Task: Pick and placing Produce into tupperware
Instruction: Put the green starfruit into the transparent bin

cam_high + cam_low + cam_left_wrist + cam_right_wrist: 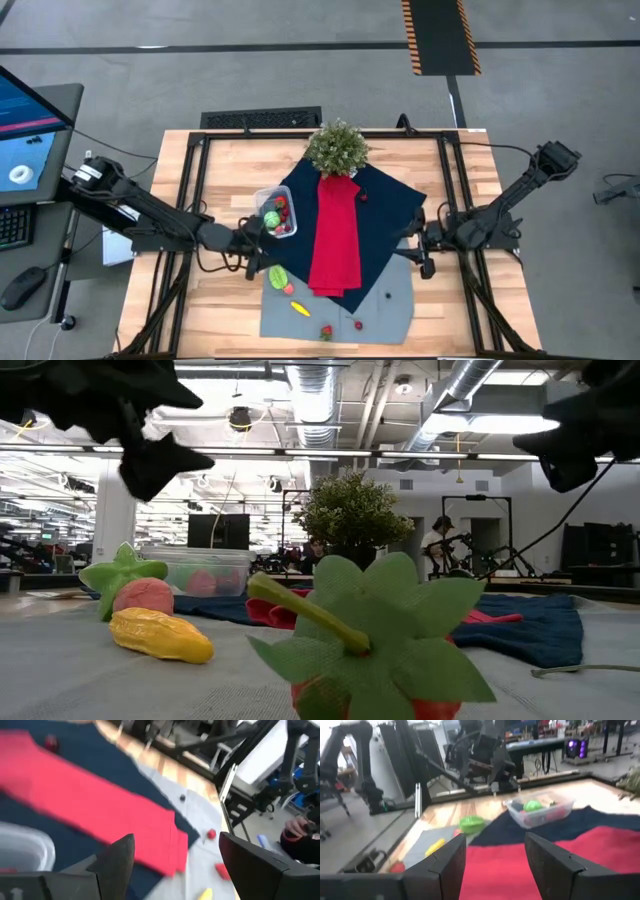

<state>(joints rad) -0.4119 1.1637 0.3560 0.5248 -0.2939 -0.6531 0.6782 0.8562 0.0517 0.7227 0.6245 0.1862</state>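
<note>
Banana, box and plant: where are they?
Banana (160, 636), low view, middle of its yellow body.
Box (262, 198), high view, its clear left rim.
Plant (337, 147), high view, centre of its leaves.

Between the spread dark fingers of the left gripper (175, 865) lies a long red cloth strip (90, 807) on navy fabric (100, 755). Beyond its end, a small red berry (211, 834) rests on grey cloth (200, 815). A clear rounded plastic container's rim (35, 845) sits outside one finger.
</note>
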